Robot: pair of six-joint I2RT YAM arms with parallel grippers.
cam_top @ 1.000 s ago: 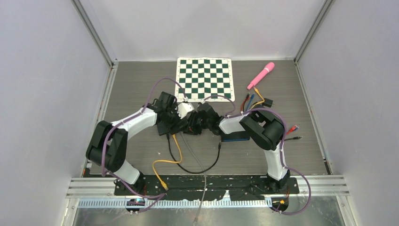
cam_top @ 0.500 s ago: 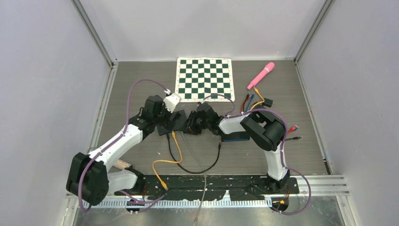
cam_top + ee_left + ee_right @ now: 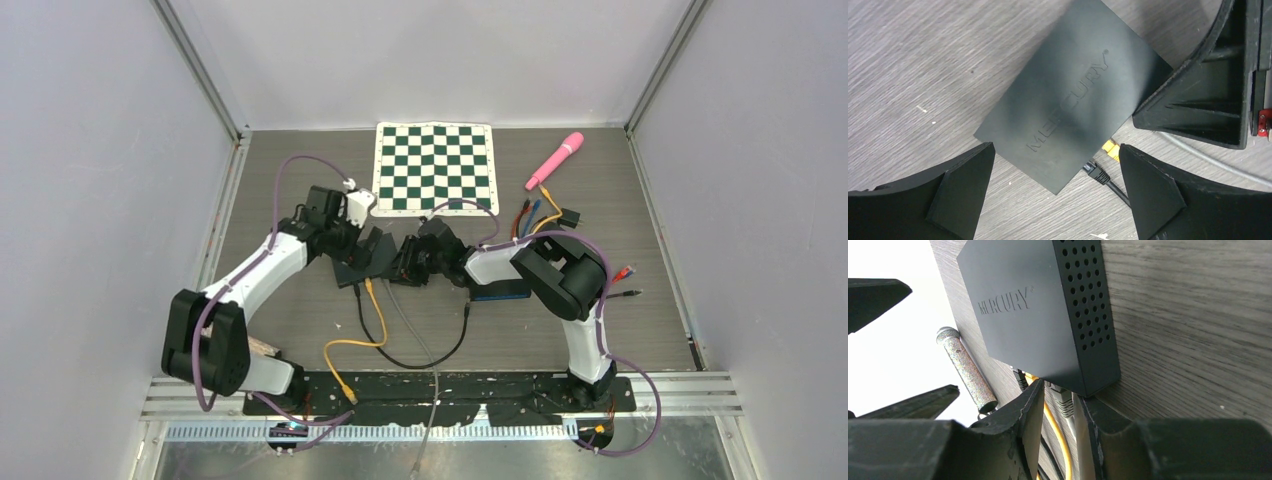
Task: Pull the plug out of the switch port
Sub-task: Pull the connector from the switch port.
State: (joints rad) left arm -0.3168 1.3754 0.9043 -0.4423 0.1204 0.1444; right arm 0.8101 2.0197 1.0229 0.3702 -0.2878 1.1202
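Your right jaws pinch the grey plug [image 3: 1063, 401] at the near edge of the switch [image 3: 1023, 305] on the desk [image 3: 1193, 315], ready to pull, while your left jaws hang released above it.

Switch [image 3: 1073, 95]: matt black plastic, smooth top, relief lettering, side wall full of small round holes. Table [image 3: 908, 55]: grey wood-grain, matt, faintly streaky. Left gripper [image 3: 1055, 150] fingers [image 3: 960, 192]: matt black plastic, edges rough. Yellow cable [image 3: 1060, 440]: smooth jacket, little glossy.
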